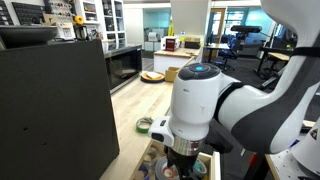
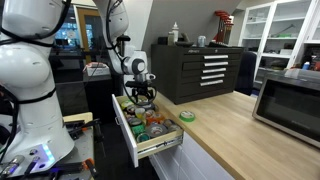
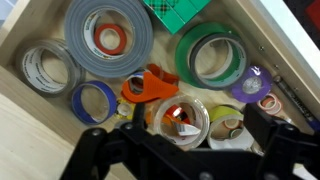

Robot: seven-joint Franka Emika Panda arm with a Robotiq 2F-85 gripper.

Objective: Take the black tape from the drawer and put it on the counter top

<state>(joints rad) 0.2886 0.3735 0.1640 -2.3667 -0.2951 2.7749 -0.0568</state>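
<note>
The drawer (image 2: 150, 150) is pulled out, with pale wood sides and a white front, and holds several tape rolls. My gripper (image 2: 143, 95) hangs over its back part, low above the contents. In the wrist view the gripper (image 3: 185, 150) is open, its dark fingers spread on either side of a clear tape roll (image 3: 180, 120) without touching it. I see no black tape in any view; it is hidden or out of view. The beige counter top (image 2: 235, 140) runs beside the drawer. In an exterior view the arm covers most of the drawer (image 1: 158, 165).
In the drawer lie a large grey roll (image 3: 110, 38), a silvery roll (image 3: 45, 68), a blue roll (image 3: 93, 102), an orange dispenser (image 3: 150, 88), a green roll (image 3: 212, 55) and a purple roll (image 3: 250, 85). A small green roll (image 2: 187, 116) lies on the counter. A big black box (image 1: 55, 105) stands nearby.
</note>
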